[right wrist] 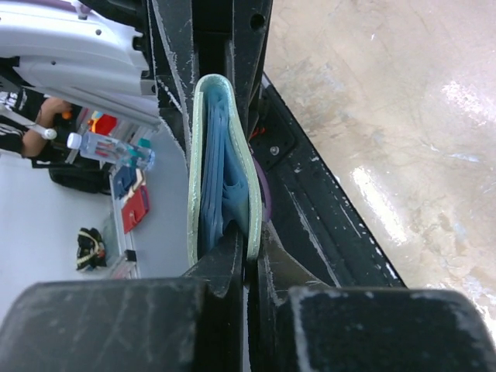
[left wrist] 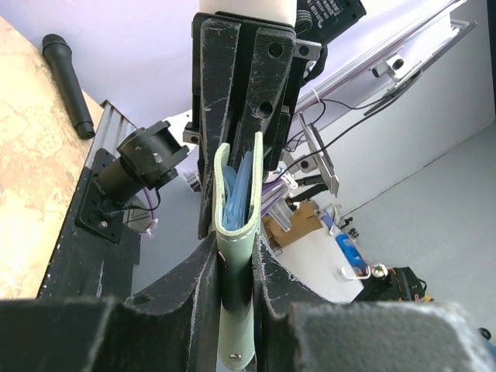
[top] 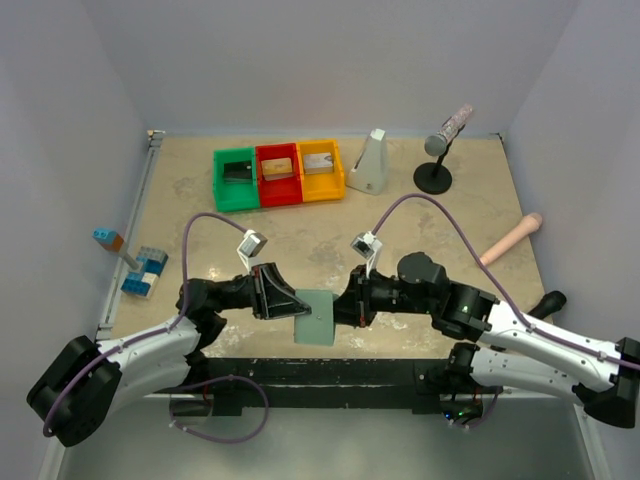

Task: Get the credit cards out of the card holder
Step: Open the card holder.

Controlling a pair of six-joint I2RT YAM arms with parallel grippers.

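Note:
The grey-green card holder (top: pixel 318 318) hangs in the air between my two grippers, over the table's near edge. My left gripper (top: pixel 290 303) is shut on its folded end; in the left wrist view the card holder (left wrist: pixel 235 318) stands edge-on between the fingers of that gripper (left wrist: pixel 235 260), its pale blue pockets showing. My right gripper (top: pixel 345 306) is shut on one flap; in the right wrist view that gripper (right wrist: pixel 249 249) pinches the right-hand flap of the card holder (right wrist: pixel 195 163), slightly spread. The credit cards are hidden.
Green (top: pixel 236 180), red (top: pixel 278 173) and yellow (top: pixel 320 168) bins stand at the back, each with a small flat item inside. A white wedge (top: pixel 370 162) and a microphone on a stand (top: pixel 440 150) are right of them. Blue toy bricks (top: pixel 140 268) lie far left, a pink cylinder (top: pixel 510 240) right.

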